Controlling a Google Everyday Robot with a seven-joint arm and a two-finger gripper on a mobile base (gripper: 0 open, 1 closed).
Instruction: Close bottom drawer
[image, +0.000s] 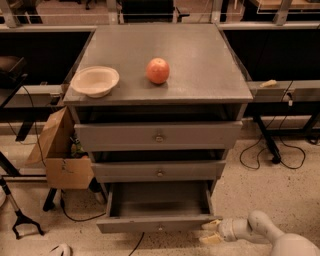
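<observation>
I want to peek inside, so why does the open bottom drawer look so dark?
Camera view: the cabinet top is brightly lit; the bottom drawer lies shaded beneath the drawers above; the apple throws a small shadow; the pincer, at that drawer's right front corner, looks pale.

- The gripper (210, 232) sits low at the right end of the bottom drawer (155, 226) front panel, its pale fingers spread apart. Whether the upper fingertip (212, 225) touches the panel's corner cannot be told.
- Behind the gripper, the arm (270, 235) runs off the lower right corner of the view.
- Above and left of the gripper, the rear of the drawer's box is hidden under the middle drawer (159, 171).
- Far left of the gripper, a white object (60, 249) is cut by the bottom edge; what it is cannot be told.
- Higher on that side, the contents of the cardboard box (62, 165) are too dim to make out.
</observation>
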